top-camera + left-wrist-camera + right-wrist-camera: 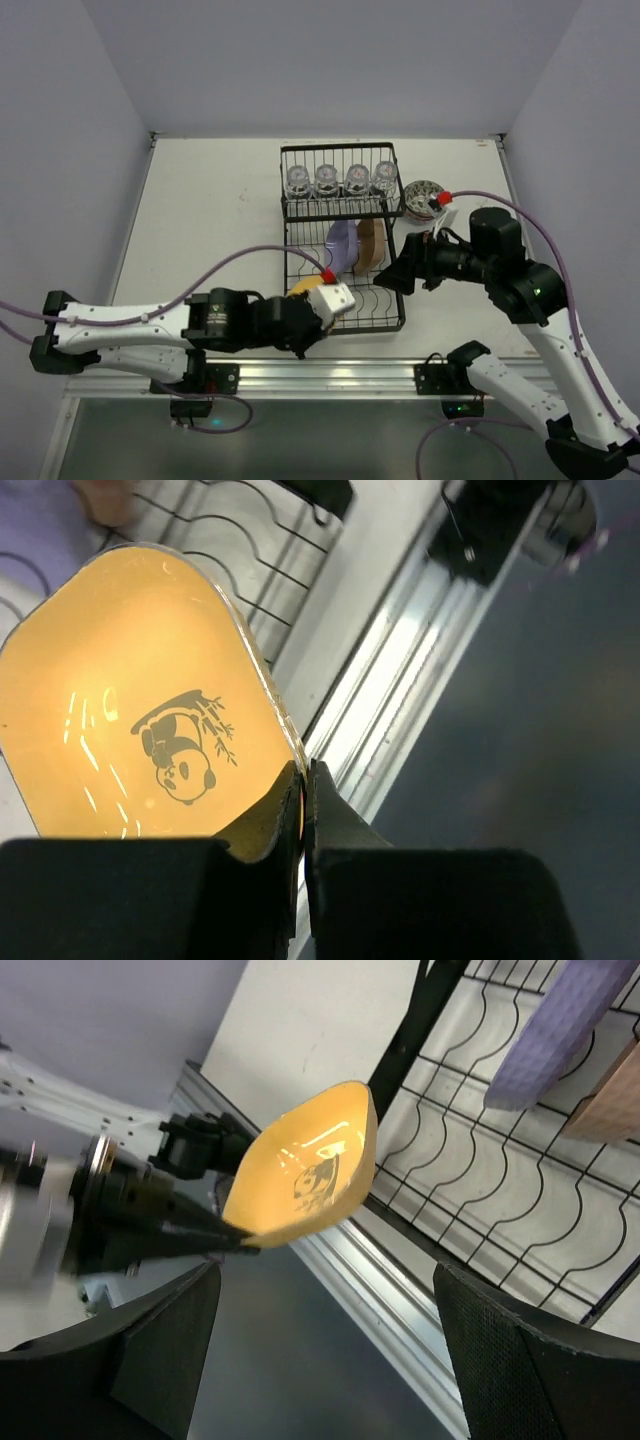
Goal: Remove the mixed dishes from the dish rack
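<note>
yellow plate (pixel 130 700) clenched at its rim by left claw (pixel 305 777): already clear of dish rack (pixel 375 300) wires, right claw takes it next; right claw (pixel 325 1295) released.

Glossy yellow plate (pixel 130 690) with a dark panda-and-bamboo print, its rim in the black left gripper (pixel 306 775). Beyond those fingertips, the black wire dish rack (pixel 415 1030) carries a purple plate (pixel 560 1030) and a tan plate (pixel 610 1100). Right gripper (pixel 328 1272): black, facing the yellow plate. Farther past both grippers: clear glass cups (pixel 341 180). Off-white table (pixel 210 200).
</note>
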Tool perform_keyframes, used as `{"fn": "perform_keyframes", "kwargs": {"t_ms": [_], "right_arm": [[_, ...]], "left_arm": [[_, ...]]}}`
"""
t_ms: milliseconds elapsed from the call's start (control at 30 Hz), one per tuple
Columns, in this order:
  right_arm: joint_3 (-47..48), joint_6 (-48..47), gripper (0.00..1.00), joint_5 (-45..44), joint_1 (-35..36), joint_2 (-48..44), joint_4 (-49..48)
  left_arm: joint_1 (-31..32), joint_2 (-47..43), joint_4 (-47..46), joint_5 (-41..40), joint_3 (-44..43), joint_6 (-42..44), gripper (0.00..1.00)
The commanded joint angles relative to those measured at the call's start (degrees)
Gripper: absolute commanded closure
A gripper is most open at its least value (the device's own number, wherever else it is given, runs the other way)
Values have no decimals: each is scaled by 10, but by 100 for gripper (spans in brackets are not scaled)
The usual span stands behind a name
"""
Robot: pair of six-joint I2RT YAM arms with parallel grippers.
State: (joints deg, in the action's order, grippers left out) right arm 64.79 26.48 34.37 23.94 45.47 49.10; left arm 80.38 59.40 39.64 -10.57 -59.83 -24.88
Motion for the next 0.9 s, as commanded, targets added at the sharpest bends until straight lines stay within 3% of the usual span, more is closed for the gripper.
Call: {"fn": "perform_keyframes", "kwargs": {"t_ms": [0,33,133,267,400,567,667,733,833,867], "right_arm": [[-8,-2,12,-93,77,28,28],[-13,0,13,-129,93,36,35],[-36,12,15,-192,154,61,36],[-68,23,22,-232,198,85,31],[-87,32,46,-231,218,91,8],[-97,32,54,-236,255,131,4],[-94,32,69,-238,276,145,-2],[-92,35,98,-255,282,146,-1],[-89,40,100,-301,282,131,11],[-96,51,100,-321,278,123,13]], "left_arm": [[127,62,46,-128,-53,86,100],[185,83,49,-171,-64,105,100],[252,160,50,-240,-104,137,100],[254,186,33,-243,-113,170,100],[254,186,16,-228,-114,189,100],[254,189,11,-228,-108,197,100],[254,186,4,-221,-98,201,100],[252,186,2,-218,-93,201,100],[231,181,1,-213,-84,191,99],[219,179,3,-217,-77,183,54]]}}
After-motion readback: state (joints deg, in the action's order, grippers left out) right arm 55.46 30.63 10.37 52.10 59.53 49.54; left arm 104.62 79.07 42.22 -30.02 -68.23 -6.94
